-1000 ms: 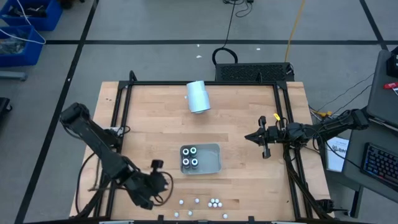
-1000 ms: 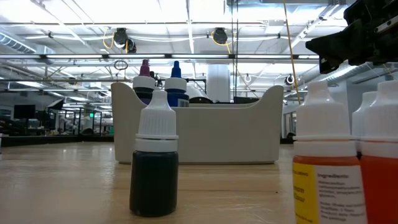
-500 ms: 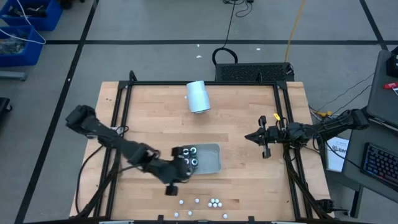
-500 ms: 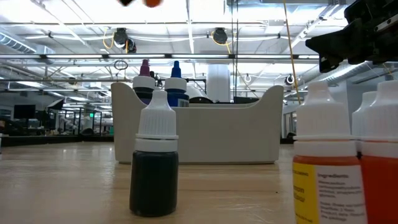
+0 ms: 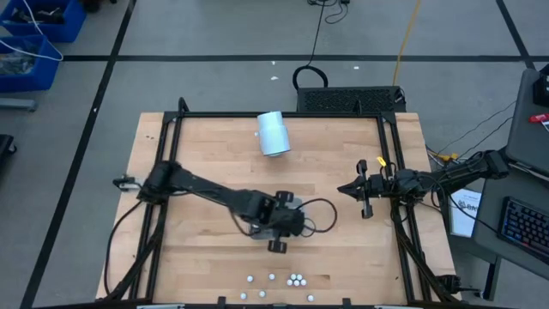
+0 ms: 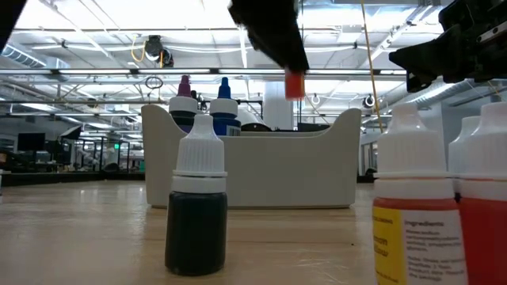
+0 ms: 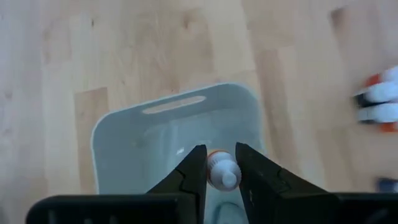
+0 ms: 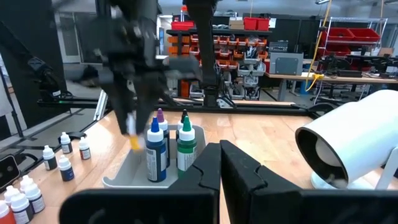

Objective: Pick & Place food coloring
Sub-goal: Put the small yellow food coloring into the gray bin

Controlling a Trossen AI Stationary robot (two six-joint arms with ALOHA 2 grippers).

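My left gripper (image 7: 221, 163) hangs over the grey tray (image 7: 112, 155), shut on a small orange food coloring bottle (image 6: 294, 85) with a white cap. The tray (image 8: 124, 180) holds several upright bottles, among them a blue one (image 8: 155, 155) and a green one (image 8: 185, 149). More bottles stand on their bases along the table's near edge (image 5: 296, 279); the low view shows a dark one (image 6: 196, 214) and orange ones (image 6: 412, 214) close up. My right gripper (image 5: 347, 189) waits shut at the table's right edge. My left gripper pinches the orange bottle by its white cap end (image 7: 222, 174) between the two fingers (image 7: 193, 168), coming from above and pointing down. The bottle stands upright and is lifted clear. Its orange lower end (image 6: 294, 85) hangs below the fingers, above the tray's rim.
A big pale-blue cylinder (image 5: 273, 133) lies on its side near the table's far edge. A black frame runs around the table (image 5: 171, 129). Bare wood lies between the tray and the right gripper (image 5: 334, 245). The left arm (image 5: 206, 187) stretches across the table's left half.
My left arm has swung from the table's near left corner toward the right, to a place over the tray, carrying the orange bottle. In the low view the bottle has come down from the picture's top toward the tray's rim. My right arm has kept still.
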